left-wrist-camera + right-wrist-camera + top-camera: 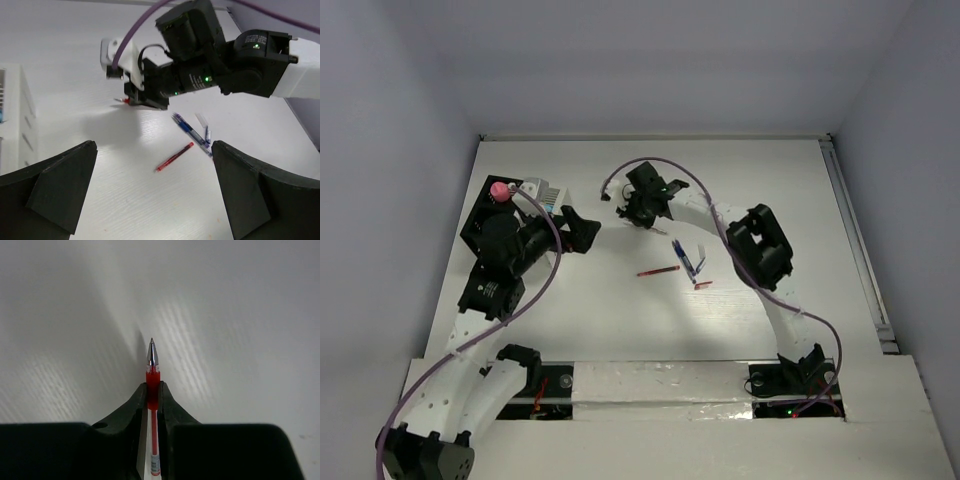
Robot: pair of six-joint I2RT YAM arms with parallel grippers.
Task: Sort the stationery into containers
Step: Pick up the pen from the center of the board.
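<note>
My right gripper [153, 390] is shut on a red pen [152, 371], whose metal tip pokes out past the jaws over the white table. In the top view this gripper [635, 215] hangs above the table's middle back. A second red pen [658, 271] lies flat on the table, with blue pens [685, 258] just to its right. My left gripper [155, 192] stands wide open, nothing between its fingers [60, 190], and looks across at the loose red pen [174, 157]. The black box [480, 208] and the white slatted box [546, 194] stand at the back left, a pink-topped piece [500, 189] sticking up there.
A small red bit [703, 285] lies right of the loose pens. The left arm's body covers part of the black box. The white box's side [17, 125] shows at the left edge of the left wrist view. A rail [855, 240] runs along the table's right edge.
</note>
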